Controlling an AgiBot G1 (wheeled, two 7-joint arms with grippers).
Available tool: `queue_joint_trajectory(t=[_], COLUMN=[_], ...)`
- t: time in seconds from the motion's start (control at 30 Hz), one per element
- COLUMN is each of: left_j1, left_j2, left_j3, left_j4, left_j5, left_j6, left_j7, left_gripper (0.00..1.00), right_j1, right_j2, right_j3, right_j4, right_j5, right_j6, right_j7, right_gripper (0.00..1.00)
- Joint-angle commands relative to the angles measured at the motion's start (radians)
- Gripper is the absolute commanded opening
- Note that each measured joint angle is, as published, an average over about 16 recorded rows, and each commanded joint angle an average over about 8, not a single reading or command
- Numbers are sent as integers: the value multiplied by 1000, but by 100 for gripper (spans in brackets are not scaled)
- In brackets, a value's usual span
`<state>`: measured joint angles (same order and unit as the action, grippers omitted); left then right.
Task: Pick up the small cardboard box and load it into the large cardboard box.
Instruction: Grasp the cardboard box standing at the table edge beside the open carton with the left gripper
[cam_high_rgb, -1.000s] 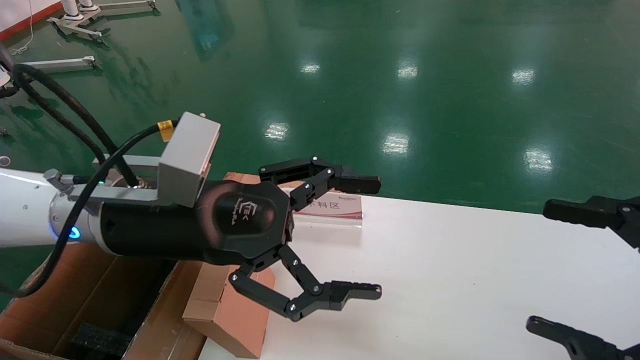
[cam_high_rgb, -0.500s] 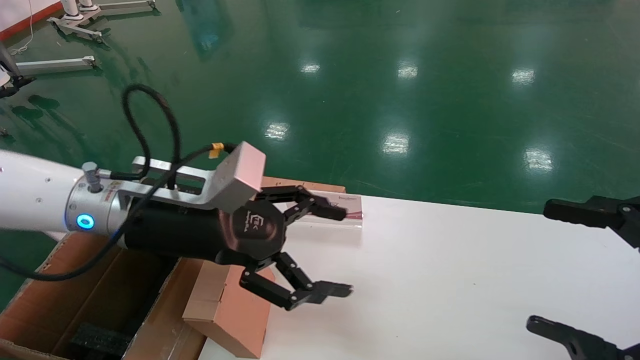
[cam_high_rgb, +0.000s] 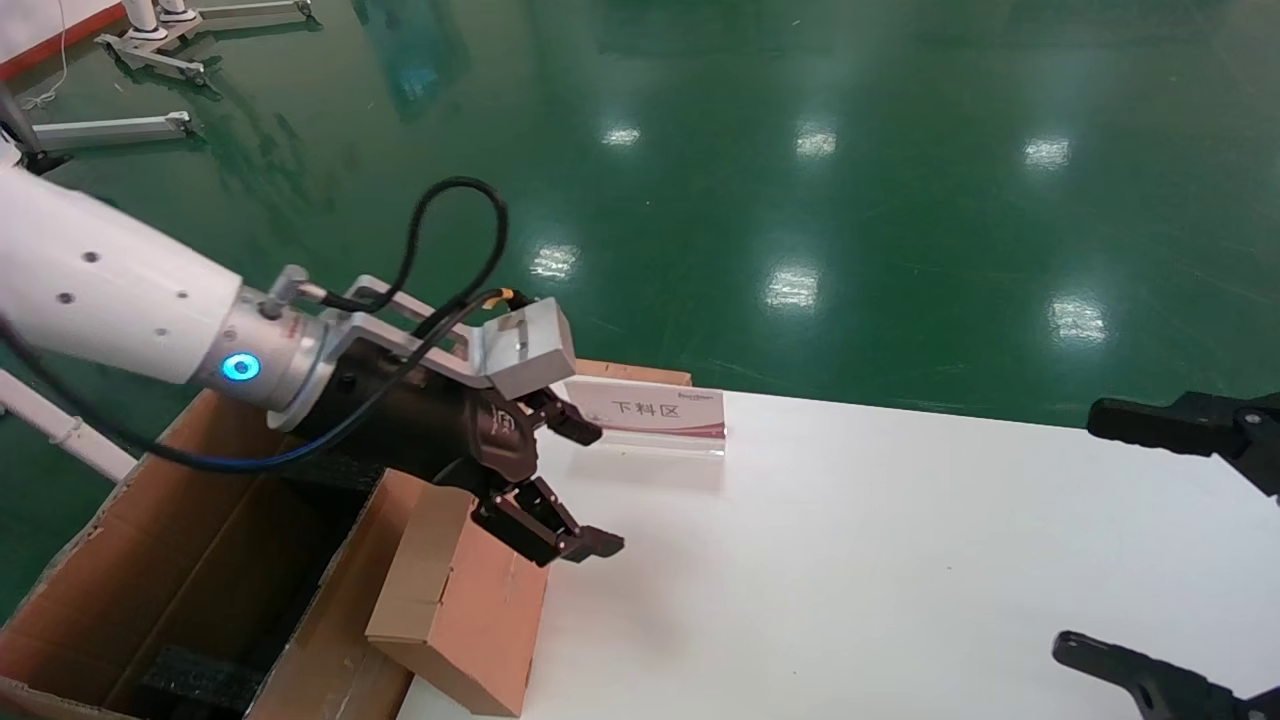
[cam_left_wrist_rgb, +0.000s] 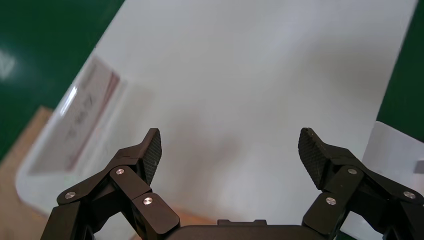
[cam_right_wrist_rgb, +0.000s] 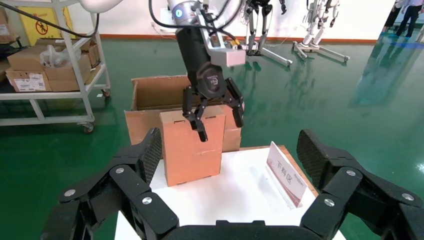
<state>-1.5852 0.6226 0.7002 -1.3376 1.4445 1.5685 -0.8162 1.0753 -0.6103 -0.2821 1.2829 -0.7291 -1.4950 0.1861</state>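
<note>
1. The small cardboard box (cam_high_rgb: 460, 610) stands on edge at the near left corner of the white bench (cam_high_rgb: 900, 560), next to the large cardboard box (cam_high_rgb: 180, 580).
2. Just beside the small box hovers the left gripper (cam_high_rgb: 572, 490), jaws spread, holding nothing; a careless descent could knock the box over.
3. Farther back stands a sign holder (cam_high_rgb: 655, 412).
4. The right gripper (cam_high_rgb: 1150, 540) waits open at the right edge.
</note>
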Motion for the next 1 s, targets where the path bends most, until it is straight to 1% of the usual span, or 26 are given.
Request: queue_joint_trajectory(t=[0.03, 0.27, 0.53, 0.73, 1.0], left_j1=[-35, -128, -257, -352, -464], left_j2=[9, 13, 27, 46, 69], left_j3=[39, 146, 307, 423, 580], left_j4=[3, -7, -14, -18, -18], left_j5=[37, 154, 276, 295, 256], left_j6=[2, 2, 10, 10, 12], left_j7=[-58, -212, -395, -493, -607], left_gripper=[100, 100, 100, 100, 100], right_j1=[0, 0, 0, 0, 0], right_j2=[0, 0, 1, 1, 1], right_j3=[0, -1, -1, -2, -2], right_j4=[0, 0, 0, 0, 0], right_j5=[0, 0, 1, 1, 2], right_j6=[0, 0, 1, 1, 1], right_j7=[0, 0, -1, -1, -1], right_gripper=[100, 100, 100, 100, 100])
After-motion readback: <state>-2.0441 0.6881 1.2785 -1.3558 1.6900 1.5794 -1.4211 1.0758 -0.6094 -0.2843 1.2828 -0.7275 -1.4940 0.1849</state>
